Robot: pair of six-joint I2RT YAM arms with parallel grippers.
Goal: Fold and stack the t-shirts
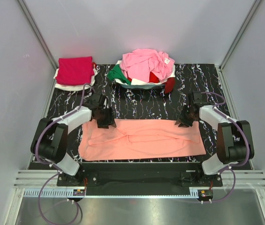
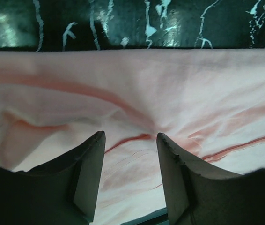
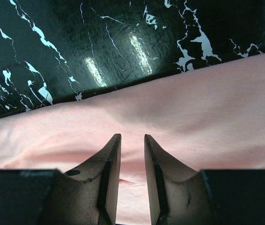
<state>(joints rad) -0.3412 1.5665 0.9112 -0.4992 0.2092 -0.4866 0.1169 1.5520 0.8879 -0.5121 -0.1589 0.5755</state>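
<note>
The salmon-orange t-shirt (image 1: 142, 139) lies on the mat as a long, wrinkled strip in front of both arms. My left gripper (image 1: 106, 123) is down on its far left edge. In the left wrist view its fingers (image 2: 130, 136) straddle bunched cloth (image 2: 137, 93), and creases run out from between them. My right gripper (image 1: 185, 123) is on the far right edge. Its jaws (image 3: 132, 137) stand narrow, with nothing between the pads. A folded crimson-magenta shirt (image 1: 75, 70) rests on a white one at the back left.
A heap of unfolded shirts (image 1: 146, 65), pink on top with green, red and white showing, sits at the back centre. The black white-veined mat (image 1: 142, 101) covers the table. Grey walls enclose the left, right and back sides.
</note>
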